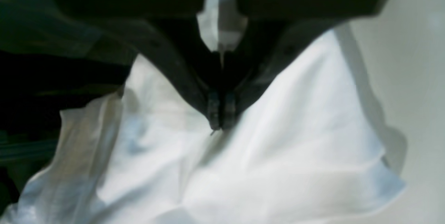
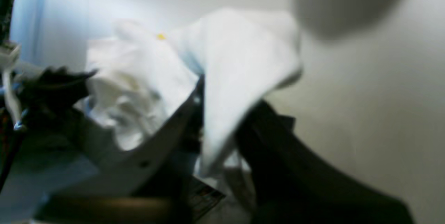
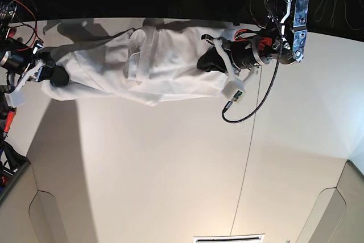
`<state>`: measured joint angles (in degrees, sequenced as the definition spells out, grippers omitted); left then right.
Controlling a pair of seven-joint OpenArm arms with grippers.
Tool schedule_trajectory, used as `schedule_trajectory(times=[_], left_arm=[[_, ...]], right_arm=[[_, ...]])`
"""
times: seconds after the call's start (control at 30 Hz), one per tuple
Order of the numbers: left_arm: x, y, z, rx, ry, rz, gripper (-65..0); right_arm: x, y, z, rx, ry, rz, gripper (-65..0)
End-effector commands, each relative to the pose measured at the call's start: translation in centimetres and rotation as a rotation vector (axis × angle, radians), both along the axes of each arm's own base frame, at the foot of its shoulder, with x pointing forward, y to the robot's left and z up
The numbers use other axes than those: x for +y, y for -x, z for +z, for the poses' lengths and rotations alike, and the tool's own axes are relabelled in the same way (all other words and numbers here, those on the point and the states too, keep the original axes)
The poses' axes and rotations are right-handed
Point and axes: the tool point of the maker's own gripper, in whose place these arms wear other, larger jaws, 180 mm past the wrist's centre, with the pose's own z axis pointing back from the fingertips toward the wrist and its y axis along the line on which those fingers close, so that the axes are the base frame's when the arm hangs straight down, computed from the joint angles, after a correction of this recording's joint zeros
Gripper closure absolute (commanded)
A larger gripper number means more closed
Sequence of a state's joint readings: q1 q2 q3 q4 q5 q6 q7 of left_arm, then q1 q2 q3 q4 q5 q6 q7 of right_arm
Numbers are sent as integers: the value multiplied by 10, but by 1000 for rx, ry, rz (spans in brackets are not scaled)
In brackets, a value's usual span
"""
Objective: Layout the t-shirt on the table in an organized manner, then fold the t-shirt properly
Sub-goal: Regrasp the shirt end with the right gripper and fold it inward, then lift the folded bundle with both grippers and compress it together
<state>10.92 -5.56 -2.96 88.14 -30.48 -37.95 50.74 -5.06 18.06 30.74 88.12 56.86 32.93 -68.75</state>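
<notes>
In the left wrist view, the left gripper has its two fingers pressed together, pinching a bit of the white shirt. The cloth spreads out below the fingertips.

In the right wrist view, which is blurry, the right gripper has a fold of the shirt running between its fingers, which look closed on it.

In the base view, the shirt is stretched long from left to right between both grippers, over the far edge of the table.
</notes>
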Motion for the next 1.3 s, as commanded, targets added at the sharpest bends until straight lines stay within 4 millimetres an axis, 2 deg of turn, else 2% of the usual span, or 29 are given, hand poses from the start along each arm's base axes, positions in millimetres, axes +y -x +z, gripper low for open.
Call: schedule_trajectory(times=[0.0,0.1,0.2,0.47,0.6,0.67,0.77,0.9,0.97,1.03,1.13,1.27], left_arm=[[-1,-9,10,-43,25,13,0],[-4,-11,12,-52,38,20,0],[-14,-11,14,-50,61,25,0],[-41,-6,17,-49,99,-25,0],[-46,-11,35,-80,166,-26,0],[-40,-12,45,-86,159,-31,0],[-17,-6,58,-84,95,-47,0],[44,1,66,-105,1,54,0],[73,10,60,-81,-49,106,0],[92,20,54,-60,-72,150,0],[97,29,48,-52,-52,190,0],[84,36,29,5,-3,196,0]], right_arm=[[4,-11,21,-75,0,22,0],[28,-15,39,-137,2,76,0],[58,-16,47,-174,-40,116,0],[172,-3,42,-161,-215,297,0],[207,2,40,-168,-222,364,0],[214,5,37,-168,-204,388,0],[216,4,35,-171,-184,397,0],[216,3,36,-174,-185,396,0],[216,3,36,-173,-184,396,0],[216,3,36,-174,-185,396,0],[219,3,38,-182,-193,397,0],[235,7,41,-195,-215,432,0]])
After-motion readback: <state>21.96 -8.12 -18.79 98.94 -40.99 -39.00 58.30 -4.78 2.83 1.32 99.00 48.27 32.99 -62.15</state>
